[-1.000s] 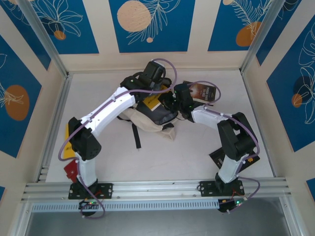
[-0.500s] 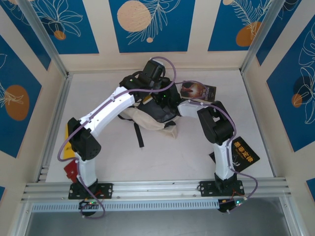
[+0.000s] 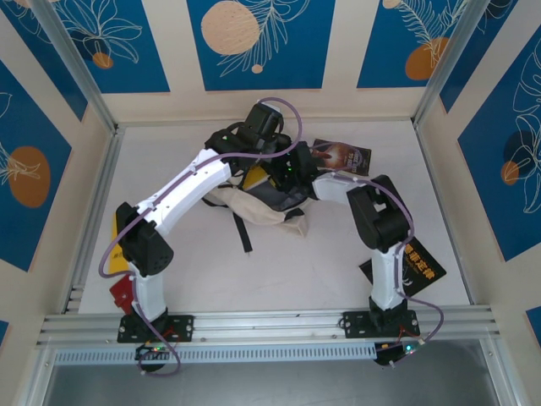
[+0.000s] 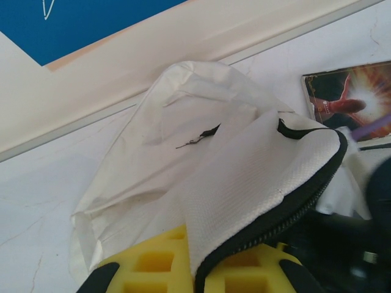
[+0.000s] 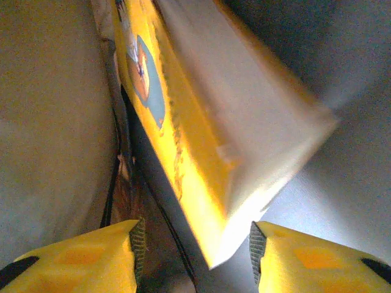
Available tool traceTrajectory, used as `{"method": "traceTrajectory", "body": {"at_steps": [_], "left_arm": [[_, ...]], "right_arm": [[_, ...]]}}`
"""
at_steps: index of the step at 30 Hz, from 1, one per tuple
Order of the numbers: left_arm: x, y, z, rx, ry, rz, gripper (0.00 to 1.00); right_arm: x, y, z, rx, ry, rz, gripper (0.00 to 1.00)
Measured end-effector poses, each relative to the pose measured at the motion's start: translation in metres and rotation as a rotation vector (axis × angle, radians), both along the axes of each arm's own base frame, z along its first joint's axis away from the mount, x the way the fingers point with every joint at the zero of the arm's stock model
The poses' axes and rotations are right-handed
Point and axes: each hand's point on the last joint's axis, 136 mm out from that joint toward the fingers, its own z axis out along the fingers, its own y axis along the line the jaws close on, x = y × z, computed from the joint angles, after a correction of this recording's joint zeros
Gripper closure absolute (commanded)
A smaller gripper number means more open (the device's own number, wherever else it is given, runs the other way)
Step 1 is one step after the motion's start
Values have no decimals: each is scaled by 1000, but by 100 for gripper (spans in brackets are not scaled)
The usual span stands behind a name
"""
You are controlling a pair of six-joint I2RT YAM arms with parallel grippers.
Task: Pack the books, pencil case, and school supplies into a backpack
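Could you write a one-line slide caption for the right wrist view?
Right gripper open around the corner of a yellow book inside the backpack.

Backpack [image 4: 244, 177] cream-white with black zip — book [image 5: 177, 134] yellow, blue-grey patch.

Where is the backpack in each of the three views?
Top external: backpack at picture centre.
Left wrist: its white, zip-edged flap, centre to lower right.
Right wrist: likely its inner fabric, along the left.
Shared landmark: dark brown book, right of the backpack from above, upper right in left wrist.
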Motion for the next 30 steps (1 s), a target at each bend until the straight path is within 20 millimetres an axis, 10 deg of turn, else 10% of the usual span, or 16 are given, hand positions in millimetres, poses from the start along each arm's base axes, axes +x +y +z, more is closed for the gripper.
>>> {"method": "traceTrajectory", "body": {"at_steps": [10,16,20,30], "left_arm": [[-11,4,-50,43,105,-24,87],[-34,4,-89,-20,241,-61,32],[-50,19,-101,-93,317,-53,14],[-76,180,-134,-261,367,353,2]], "right_arm": [[-94,-69,33,-76,-23,76,36],[-122,-129,26,-248,21,-14,25],[-124,-149,38,-343,-8,-38,18],[-114,-128,69,-407,-106,53,13]]}}
